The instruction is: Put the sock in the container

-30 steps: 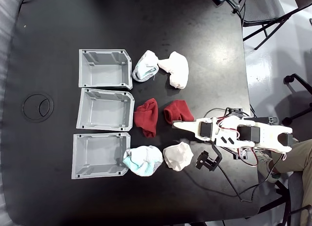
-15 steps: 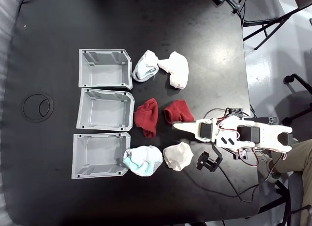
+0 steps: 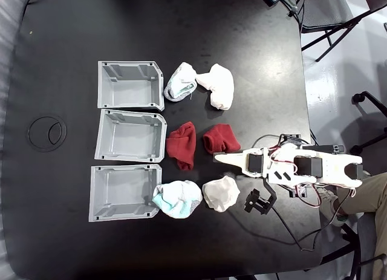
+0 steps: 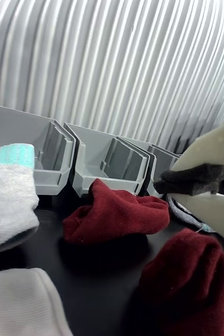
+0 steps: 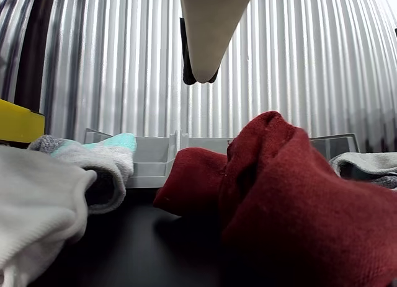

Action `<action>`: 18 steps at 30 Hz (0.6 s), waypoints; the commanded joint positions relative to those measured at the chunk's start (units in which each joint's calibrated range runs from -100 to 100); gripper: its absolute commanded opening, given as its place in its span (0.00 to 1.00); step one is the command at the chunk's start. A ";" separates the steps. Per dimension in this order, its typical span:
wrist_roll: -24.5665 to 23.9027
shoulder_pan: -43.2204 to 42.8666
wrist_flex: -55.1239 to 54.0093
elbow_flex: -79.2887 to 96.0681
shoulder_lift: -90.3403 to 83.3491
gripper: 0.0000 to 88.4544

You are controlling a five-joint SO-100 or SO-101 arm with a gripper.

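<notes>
The step in hand is the approach: the hand [image 3: 219,157] hovers just beside the near red sock [image 3: 217,138] on the dark surface [image 3: 72,38], holding nothing, its fingers seemingly closed together (hard to be sure). The middle container [image 3: 132,136] sits empty beyond the other red sock [image 3: 182,145]. Next it likely must open, descend and pinch.

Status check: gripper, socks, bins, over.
Gripper empty, state unclear, beside near red sock. Six socks on table, none binned. Middle container open, second red sock in front.
</notes>
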 commanded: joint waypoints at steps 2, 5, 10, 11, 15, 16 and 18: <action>0.28 -0.03 11.78 -11.45 0.25 0.02; 3.78 0.91 15.11 -15.69 0.25 0.02; 5.55 2.41 19.13 -22.18 5.27 0.01; 5.44 2.49 20.75 -24.53 7.95 0.01; 5.09 2.64 25.53 -36.70 22.92 0.01; 5.09 2.64 26.47 -40.31 27.27 0.01; 5.09 2.96 28.52 -47.79 36.13 0.01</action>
